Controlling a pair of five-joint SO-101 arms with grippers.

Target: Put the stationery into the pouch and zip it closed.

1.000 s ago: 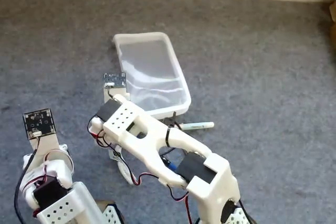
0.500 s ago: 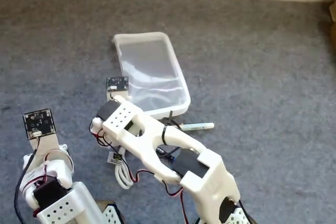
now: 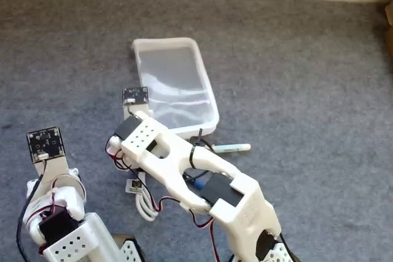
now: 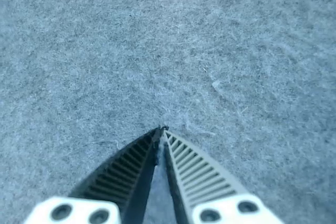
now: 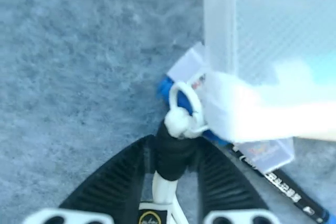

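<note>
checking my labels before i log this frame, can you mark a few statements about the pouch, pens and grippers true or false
1. The left gripper is shut over bare carpet. True.
2. The right gripper holds the pouch's zipper pull. True.
3. The white pen lies inside the pouch. False: it lies on the carpet outside the pouch, near its corner.
4. The black pen lies on top of the pouch. False: it lies on the carpet at the pouch's edge.

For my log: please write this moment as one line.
right jaws: shut on zip pull; left jaws: shut over carpet; pen: outside pouch
</note>
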